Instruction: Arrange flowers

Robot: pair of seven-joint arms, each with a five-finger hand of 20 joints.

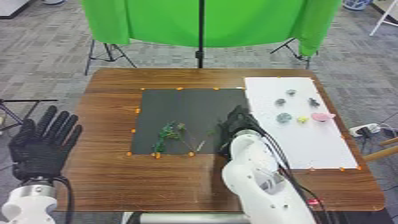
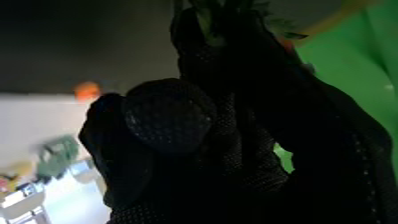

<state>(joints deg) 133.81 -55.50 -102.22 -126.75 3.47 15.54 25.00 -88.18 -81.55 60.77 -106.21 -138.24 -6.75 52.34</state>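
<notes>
The desk (image 1: 107, 105) is smooth, grained wood. Around eight o'clock, my left fingers (image 1: 59, 124) wear matt black fabric; my right hand (image 1: 238, 120) wears rough, dimpled fabric. The black sheet (image 1: 195, 102) looks matt, the white sheet (image 1: 280, 147) at three o'clock smooth. Green cloth (image 1: 258, 27) drapes at twelve.

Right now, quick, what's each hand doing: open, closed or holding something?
Left hand: open, fingers straight, holding nothing.
Right hand: can't tell; greenery shows right at it, but whether it's gripped isn't clear.

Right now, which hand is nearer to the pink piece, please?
Right: the right hand is left of the pink piece; the left hand is much farther left, beyond the black mat.
</notes>
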